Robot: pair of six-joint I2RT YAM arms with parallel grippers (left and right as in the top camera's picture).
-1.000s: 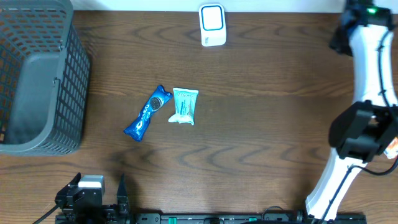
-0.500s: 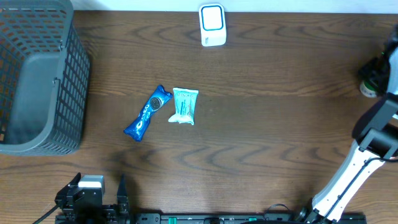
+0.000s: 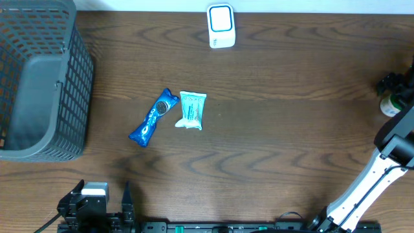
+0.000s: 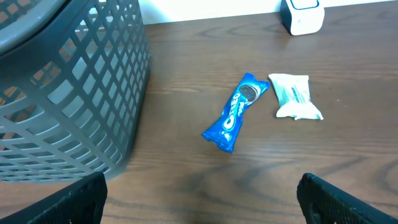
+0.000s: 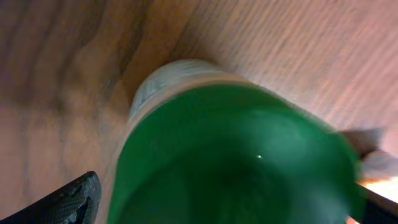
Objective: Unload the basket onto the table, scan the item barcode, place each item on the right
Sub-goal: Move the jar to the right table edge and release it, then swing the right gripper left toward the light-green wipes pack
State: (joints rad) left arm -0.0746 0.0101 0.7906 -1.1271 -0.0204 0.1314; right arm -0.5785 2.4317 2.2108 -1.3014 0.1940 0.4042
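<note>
Right gripper [image 5: 227,202]: its 2 fingers [image 5: 74,199] flank a green-topped white round container [image 5: 236,149] at the right edge of the dark wooden table [image 3: 278,129]; clamped or released, I cannot tell. Left gripper [image 4: 199,186] gapes empty. The white, blue-faced scanner box [image 3: 220,26] stands well apart.

Mock shop checkout on a lab-style bench. Dark wood-grain table [image 3: 278,129]; white barcode scanner [image 3: 220,26] at the far edge; grey plastic mesh shopping basket [image 3: 81,97] on the left. Retail snacks in the middle: blue Oreo packet [image 3: 152,118] and pale green snack packet [image 3: 191,109].
</note>
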